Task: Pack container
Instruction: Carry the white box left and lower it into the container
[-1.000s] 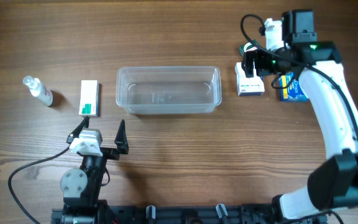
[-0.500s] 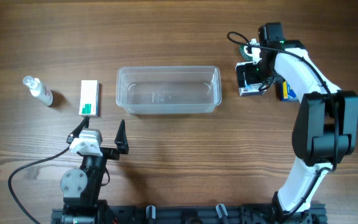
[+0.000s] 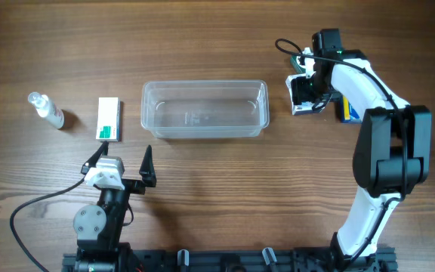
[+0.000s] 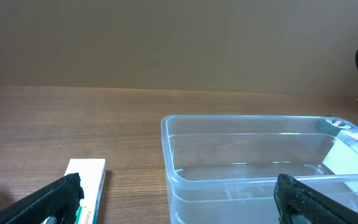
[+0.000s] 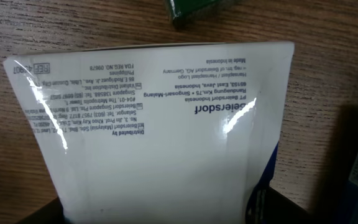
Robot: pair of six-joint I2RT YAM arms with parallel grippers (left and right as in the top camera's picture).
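1. At the middle of the bench (image 3: 225, 189) lies the clear container (image 3: 202, 113).
2. Right of it, the right claw (image 3: 308, 89) clamps a white packet (image 5: 154, 124) (small print on it).
3. In front, the left claw (image 3: 124, 155) is spread apart.

The worktop (image 3: 202, 45) is brown wood with a clear lengthwise grain, smooth and mostly matt, with a faint sheen. The container (image 4: 165, 134) is clear, colourless plastic, smooth and glossy, its rim and walls catching pale highlights. The white carton (image 5: 154, 124) is coated card, glossy enough to throw bright streaks of glare across its printed face. The white and green box (image 3: 109, 119) looks like smooth card too. The spray bottle (image 3: 46, 109) is white plastic. The fingers (image 4: 48, 199) of the left tool (image 3: 122, 156) are black, matt and slightly rough. The right arm's shell (image 3: 368, 83) is smooth white plastic with a soft shine.
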